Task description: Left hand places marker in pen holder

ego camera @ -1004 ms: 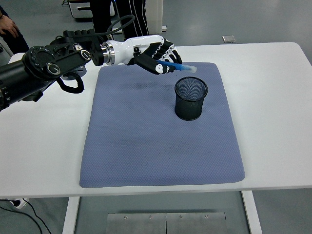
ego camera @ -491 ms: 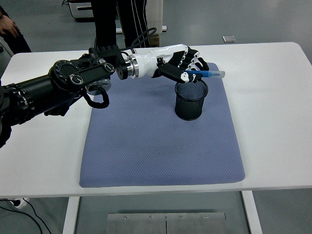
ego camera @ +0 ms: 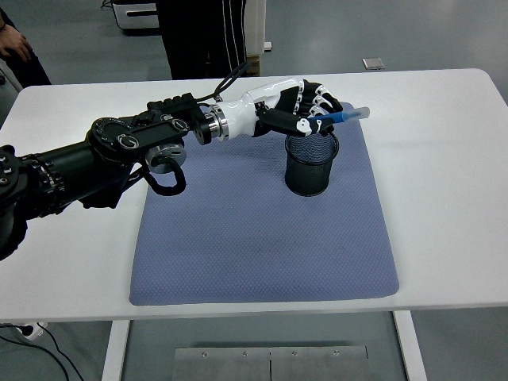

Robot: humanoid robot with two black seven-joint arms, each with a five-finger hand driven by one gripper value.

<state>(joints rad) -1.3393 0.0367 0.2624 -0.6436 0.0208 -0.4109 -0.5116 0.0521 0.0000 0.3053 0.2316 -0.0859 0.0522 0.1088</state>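
Note:
My left hand [ego camera: 305, 111] is shut on a blue marker [ego camera: 345, 117] and holds it nearly level just above the rim of the black mesh pen holder [ego camera: 310, 163]. The marker's pale tip points right, past the holder's far right rim. The holder stands upright on the blue-grey mat [ego camera: 262, 214], right of its middle at the back. My left arm [ego camera: 119, 147] reaches in from the left edge across the mat's back left corner. My right arm is out of view.
The mat lies on a white table [ego camera: 444, 159]. A person in dark trousers [ego camera: 202, 36] stands behind the table's far edge. Another person's hand [ego camera: 14, 44] shows at the top left corner.
My left hand carried the marker rightward from the mat's back edge to above the holder. In the last half second it rose slightly and the marker tilted tip-up.

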